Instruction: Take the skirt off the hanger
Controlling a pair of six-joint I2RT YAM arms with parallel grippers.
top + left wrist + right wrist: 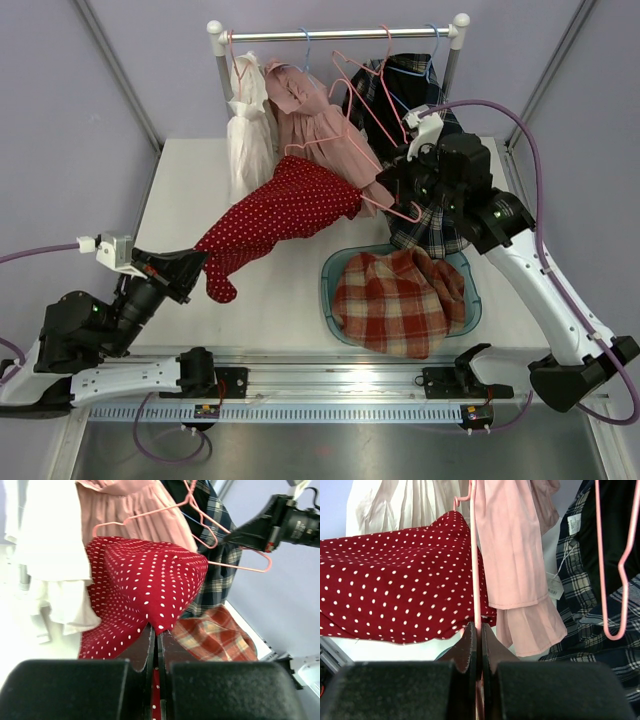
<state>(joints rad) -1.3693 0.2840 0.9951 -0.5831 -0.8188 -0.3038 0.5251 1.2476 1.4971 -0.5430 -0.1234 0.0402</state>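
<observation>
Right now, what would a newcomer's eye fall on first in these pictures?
The red polka-dot skirt stretches across mid-table, from the shut left gripper toward a pink hanger pinched by the right gripper. Behind hangs a crowded clothes rail; front right, a blue basket holds plaid cloth.

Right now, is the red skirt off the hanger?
Apparently still on: skirt stretches from left gripper to the pink hanger pinched by right gripper, its far end draped there.

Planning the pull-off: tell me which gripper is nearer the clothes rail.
Right. The right gripper pinches the pink hanger just in front of the rail; the left gripper clamps the red skirt up over the table's left side.
</observation>
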